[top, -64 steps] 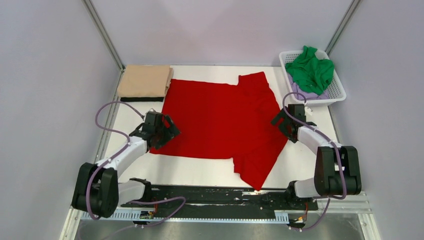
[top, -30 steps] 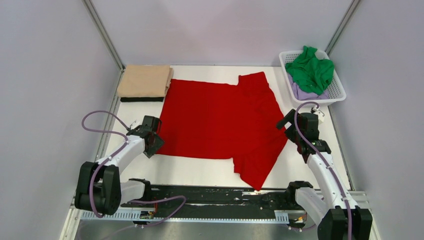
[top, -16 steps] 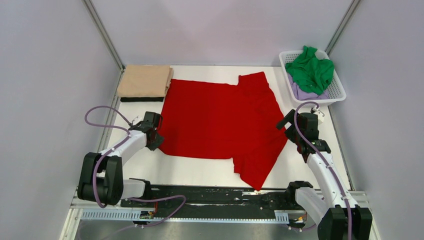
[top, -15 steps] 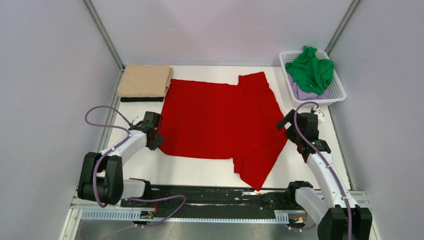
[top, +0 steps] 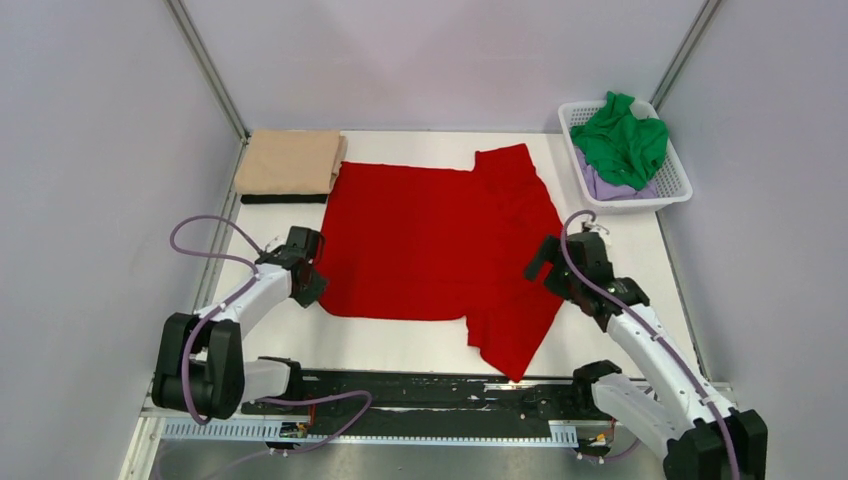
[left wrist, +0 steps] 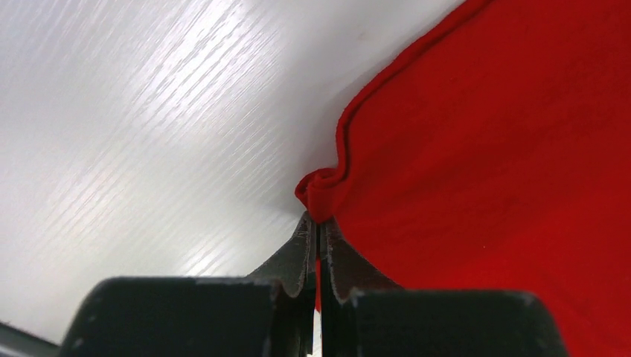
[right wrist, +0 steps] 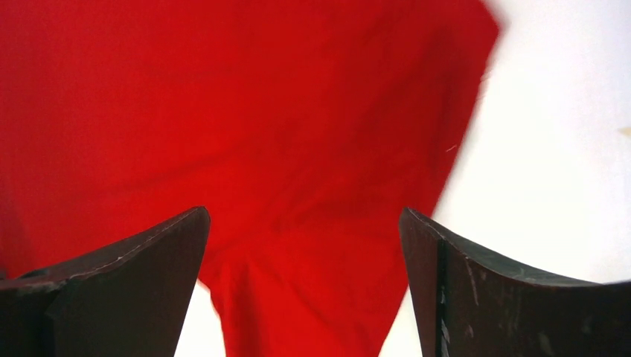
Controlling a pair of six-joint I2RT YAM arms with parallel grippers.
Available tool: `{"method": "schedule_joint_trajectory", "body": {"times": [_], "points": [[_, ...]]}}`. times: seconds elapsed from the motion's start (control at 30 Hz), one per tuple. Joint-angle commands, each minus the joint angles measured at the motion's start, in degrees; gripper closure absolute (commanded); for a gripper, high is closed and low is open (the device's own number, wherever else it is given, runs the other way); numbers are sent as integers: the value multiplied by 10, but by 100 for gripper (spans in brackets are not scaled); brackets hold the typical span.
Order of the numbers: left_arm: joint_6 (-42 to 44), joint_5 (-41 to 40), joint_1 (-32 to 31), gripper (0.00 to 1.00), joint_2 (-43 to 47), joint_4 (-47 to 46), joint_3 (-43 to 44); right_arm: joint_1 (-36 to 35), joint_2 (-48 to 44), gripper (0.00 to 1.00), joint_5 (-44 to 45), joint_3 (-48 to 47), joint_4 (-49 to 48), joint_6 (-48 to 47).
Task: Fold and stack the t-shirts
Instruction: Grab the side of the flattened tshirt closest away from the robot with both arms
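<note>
Bright red soft cloth t-shirt [top: 430, 240], lying left-to-right: we log left tool [left wrist: 318, 232] clamped on its lower-left hem corner, right tool [right wrist: 303, 217] wide above its right end.

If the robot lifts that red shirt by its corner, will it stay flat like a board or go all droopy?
Probably droopy: the red t-shirt bunches where the left gripper pinches its corner. Likely light too, lying thin and wrinkled.
</note>
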State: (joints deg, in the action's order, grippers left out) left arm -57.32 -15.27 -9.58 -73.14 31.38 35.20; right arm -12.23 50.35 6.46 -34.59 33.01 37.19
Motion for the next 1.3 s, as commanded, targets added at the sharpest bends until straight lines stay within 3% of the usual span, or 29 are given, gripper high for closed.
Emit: {"method": "schedule_joint_trajectory", "body": {"times": [0.0, 0.33, 0.47, 0.7, 0.97, 1.27], "points": [[2, -14, 1, 100, 42, 86, -6, -123, -4, 3, 17, -33, 93, 30], [2, -40, 1, 100, 111, 116, -21, -390, 61, 24, -4, -59, 265, 166], [5, -38, 1, 100, 122, 117, -22, -436, 98, 34, -38, -38, 237, 194], [8, -32, 1, 100, 131, 119, -26, -460, 170, 44, -55, -7, 129, 207], [8, -28, 1, 100, 121, 116, -27, -460, 228, 50, 1, 11, 117, 253], [9, -26, 1, 100, 124, 129, -18, -459, 213, 94, 49, -12, 142, 261]]}}
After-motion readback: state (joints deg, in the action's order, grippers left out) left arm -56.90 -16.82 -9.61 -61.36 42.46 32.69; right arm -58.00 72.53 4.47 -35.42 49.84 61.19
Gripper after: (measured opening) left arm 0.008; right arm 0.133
